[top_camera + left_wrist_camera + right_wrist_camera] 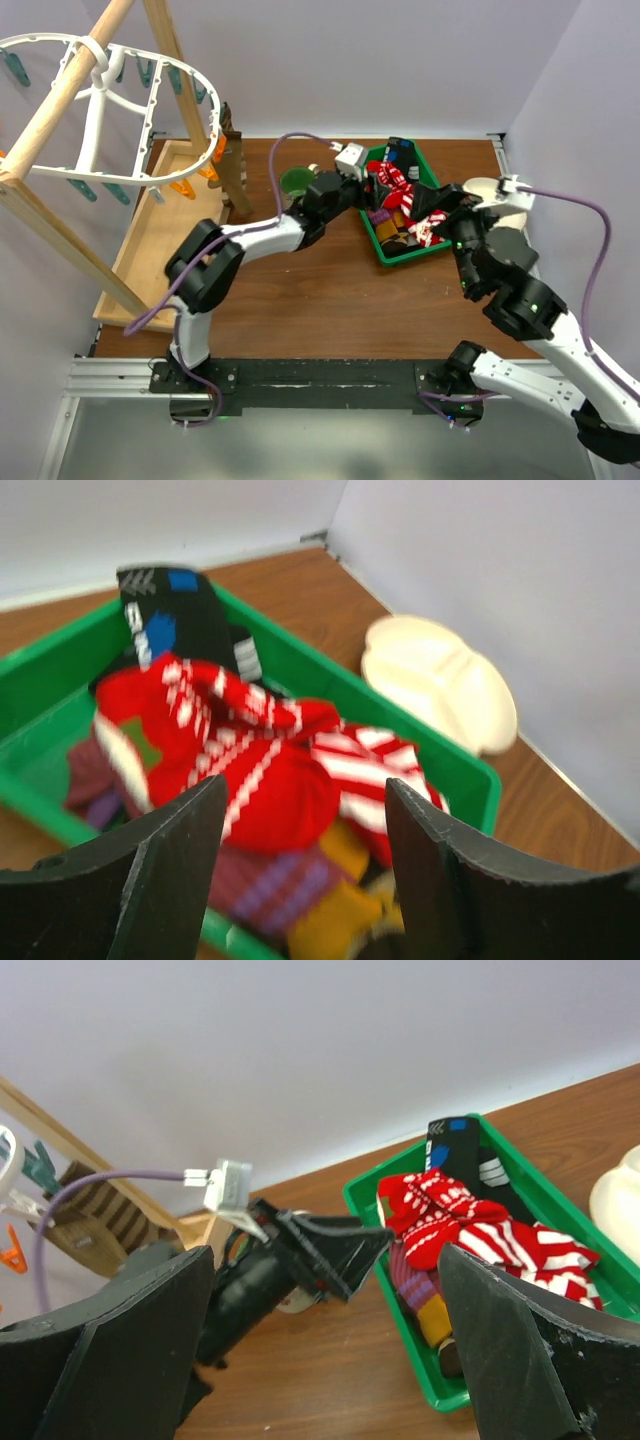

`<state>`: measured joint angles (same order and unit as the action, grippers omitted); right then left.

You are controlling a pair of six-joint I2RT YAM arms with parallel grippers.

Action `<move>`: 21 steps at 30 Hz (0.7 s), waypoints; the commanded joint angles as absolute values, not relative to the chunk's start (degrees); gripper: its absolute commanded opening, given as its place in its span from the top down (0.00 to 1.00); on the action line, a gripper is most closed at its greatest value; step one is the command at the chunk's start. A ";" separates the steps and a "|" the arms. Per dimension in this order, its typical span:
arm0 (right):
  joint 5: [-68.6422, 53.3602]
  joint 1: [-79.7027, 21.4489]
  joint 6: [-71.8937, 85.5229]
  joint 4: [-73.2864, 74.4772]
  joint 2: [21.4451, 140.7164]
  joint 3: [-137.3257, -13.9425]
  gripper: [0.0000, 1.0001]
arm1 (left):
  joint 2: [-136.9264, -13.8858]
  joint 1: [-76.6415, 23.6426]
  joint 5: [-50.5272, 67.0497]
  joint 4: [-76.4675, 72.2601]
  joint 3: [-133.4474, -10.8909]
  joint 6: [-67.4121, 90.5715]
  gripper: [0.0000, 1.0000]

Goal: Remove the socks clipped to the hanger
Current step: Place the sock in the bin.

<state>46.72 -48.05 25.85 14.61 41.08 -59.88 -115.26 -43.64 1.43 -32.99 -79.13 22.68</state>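
Observation:
The white oval hanger (110, 105) hangs from a wooden pole frame at the top left, with teal and orange clips. One brown-and-tan sock (232, 160) still hangs at its right end; it also shows in the right wrist view (95, 1215). Several socks, among them a red-and-white striped one (260, 770), lie in a green bin (400, 255). My left gripper (375, 185) is open and empty just above the bin's left side (305, 800). My right gripper (432, 212) is open and empty over the bin's right side (325, 1250).
A cream plate (495, 195) lies right of the bin, near the wall. A green round object (295, 182) stands left of the bin under my left arm. A shallow wooden tray (165, 235) lies under the hanger.

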 commanded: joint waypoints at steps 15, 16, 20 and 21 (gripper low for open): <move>5.38 -42.19 20.75 -12.12 74.34 -68.28 0.02 | -55.68 -44.38 -24.33 -14.54 -27.79 39.53 0.32; 4.49 -41.84 20.39 -14.13 77.57 -68.99 0.02 | -53.98 -44.30 -25.13 -12.50 -26.99 40.25 0.32; -3.06 -41.04 18.90 -21.17 86.97 -72.24 0.03 | -46.07 -44.21 -30.93 -0.90 -24.88 43.50 0.31; -5.08 -40.96 18.46 -21.79 89.53 -75.20 0.04 | -43.79 -44.21 -31.89 4.43 -24.96 44.72 0.30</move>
<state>6.07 -41.58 21.58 -11.51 82.87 -68.07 -49.47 -44.53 -23.83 -9.93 -25.82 38.85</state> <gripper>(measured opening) 0.974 0.689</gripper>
